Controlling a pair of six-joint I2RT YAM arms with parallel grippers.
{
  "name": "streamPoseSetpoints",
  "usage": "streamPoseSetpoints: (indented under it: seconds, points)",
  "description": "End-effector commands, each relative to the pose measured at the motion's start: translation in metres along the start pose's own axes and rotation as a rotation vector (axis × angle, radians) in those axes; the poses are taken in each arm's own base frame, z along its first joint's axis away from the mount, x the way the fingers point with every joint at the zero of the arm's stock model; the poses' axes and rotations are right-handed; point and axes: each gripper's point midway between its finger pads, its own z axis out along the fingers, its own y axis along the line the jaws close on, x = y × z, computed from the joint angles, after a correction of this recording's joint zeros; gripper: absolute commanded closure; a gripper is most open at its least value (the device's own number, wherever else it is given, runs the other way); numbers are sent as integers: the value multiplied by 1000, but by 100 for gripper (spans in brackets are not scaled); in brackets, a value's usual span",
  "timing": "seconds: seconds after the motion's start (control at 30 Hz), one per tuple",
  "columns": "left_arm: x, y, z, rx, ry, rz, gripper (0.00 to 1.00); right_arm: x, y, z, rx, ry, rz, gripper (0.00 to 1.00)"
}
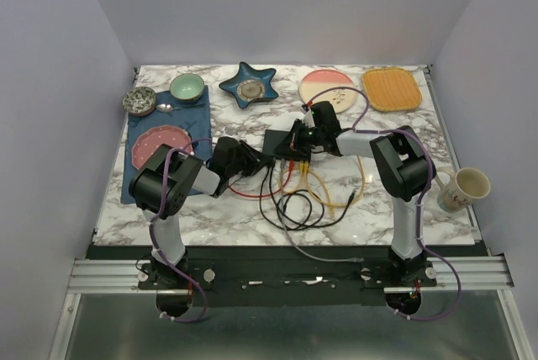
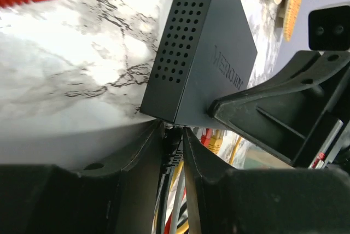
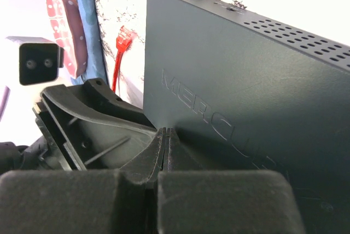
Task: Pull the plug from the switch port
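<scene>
At table centre lies the switch [image 1: 282, 141], cables [image 1: 307, 196] trailing toward six o'clock. From nine o'clock, the left gripper [image 2: 174, 154] stands narrowly parted around a black plug [image 2: 170, 149] at the socket edge. From three o'clock, the right gripper [image 3: 165, 152], fingers pressed together, presses on the lid.

— Item: arms?
— Left arm [image 1: 172, 187] and right arm [image 1: 403, 166]: black housings, pale grey lower links, purple cables [image 1: 445, 280] looping from bases.
— Fingers?
— Fingers [image 2: 136, 163]: matte black moulded plastic.
</scene>
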Motion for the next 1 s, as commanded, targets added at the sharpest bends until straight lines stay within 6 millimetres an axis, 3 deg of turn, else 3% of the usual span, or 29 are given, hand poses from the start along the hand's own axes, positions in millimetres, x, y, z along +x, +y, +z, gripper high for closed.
streamPoseSetpoints:
  seconds: [0.0, 0.2, 0.4, 0.6, 0.8, 0.97]
  points:
    - [35, 78, -7, -254, 93, 7, 65, 13, -33, 7, 106, 29, 28, 99]
    - [38, 81, -7, -255, 95, -6, 70, 13, -33, 6, 105, 31, 27, 99]
    - [36, 76, -2, -241, 93, -8, 88, 12, -32, 4, 111, 21, 22, 99]
    - [35, 77, -4, -233, 83, -9, 98, 12, -34, -10, 153, -28, 16, 99]
    - [37, 78, -5, -227, 86, -18, 100, 14, -21, -32, 156, -74, -14, 99]
    - [37, 77, -3, -220, 85, -20, 100, 30, -22, -31, 174, -31, -9, 99]
